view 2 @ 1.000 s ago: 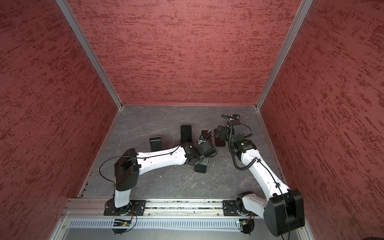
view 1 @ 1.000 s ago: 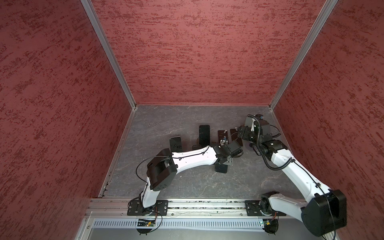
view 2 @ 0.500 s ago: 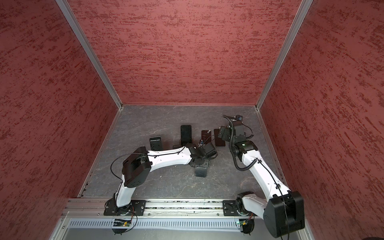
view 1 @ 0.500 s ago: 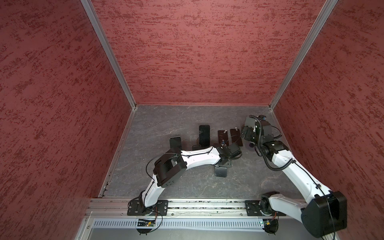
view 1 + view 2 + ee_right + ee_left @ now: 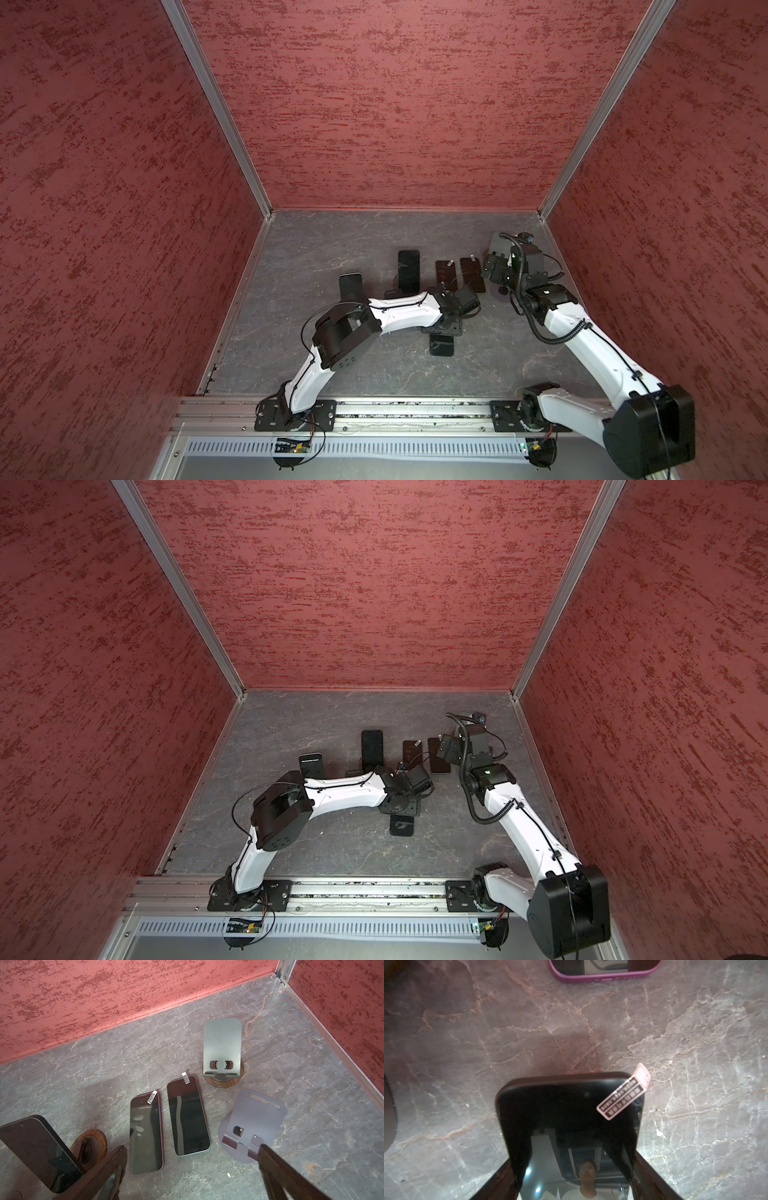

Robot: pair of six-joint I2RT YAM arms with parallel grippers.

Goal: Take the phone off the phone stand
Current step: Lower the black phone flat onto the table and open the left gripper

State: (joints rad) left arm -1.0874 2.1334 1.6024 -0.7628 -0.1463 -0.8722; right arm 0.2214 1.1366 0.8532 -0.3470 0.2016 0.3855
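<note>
close over the mid-floor: held phone (image 5: 566,1105), face up, off any stand; touching the floor (image 5: 467,1043) or just above it, can't tell
left gripper (image 5: 573,1156): narrowed onto the held phone's long edges, gripping it
right gripper (image 5: 192,1148): spread wide, empty, hanging near the purple stand (image 5: 255,1124)
step: looks like lay-down of the phone; task nearly done by my read
do it well: keep it level, lower till the back lies flat, then let go and back out straight so the fingers don't drag it; mind the sticker tab (image 5: 625,1095) curling off the top corner
in the way: maroon-cased phone (image 5: 145,1136) lies flat just ahead of the held phone's top end, so no pushing forward
around: second flat phone (image 5: 187,1118) beside it; grey stand (image 5: 222,1043) empty, purple stand empty too
on stands: dark phone (image 5: 39,1153) leans on a wood-base stand (image 5: 89,1142); another propped phone (image 5: 351,284) sits by the left forearm (image 5: 407,311), an elbow swing could knock it
source stand: can't tell which
</note>
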